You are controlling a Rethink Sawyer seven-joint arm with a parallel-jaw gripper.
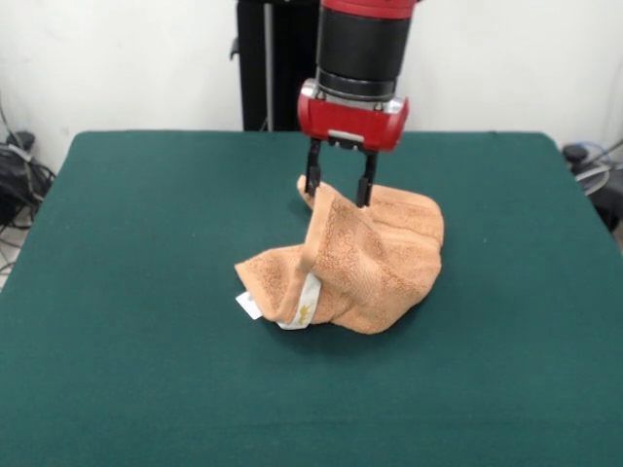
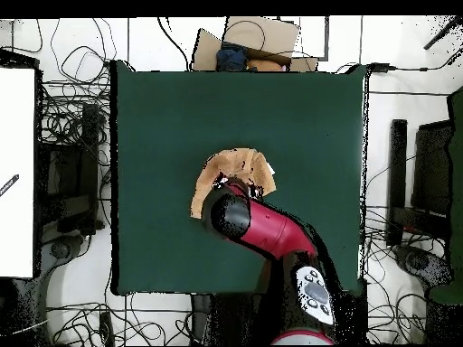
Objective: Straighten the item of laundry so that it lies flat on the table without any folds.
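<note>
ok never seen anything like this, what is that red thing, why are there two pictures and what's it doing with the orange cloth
The red and black thing is a robot arm. At its tip is a pincer, two black fingers that close on things.

Both pictures show the same moment. One is taken from across the table, facing the robot. The other looks straight down from above, so the arm covers part of the cloth there.

On the green table lies one small orange-tan towel, crumpled and folded over itself, with white tags sticking out at one edge.

The pincer is shut on a raised ridge of the towel, lifting that part while the rest sits bunched on the table. The job is to spread the towel flat, which is not yet done.
</note>
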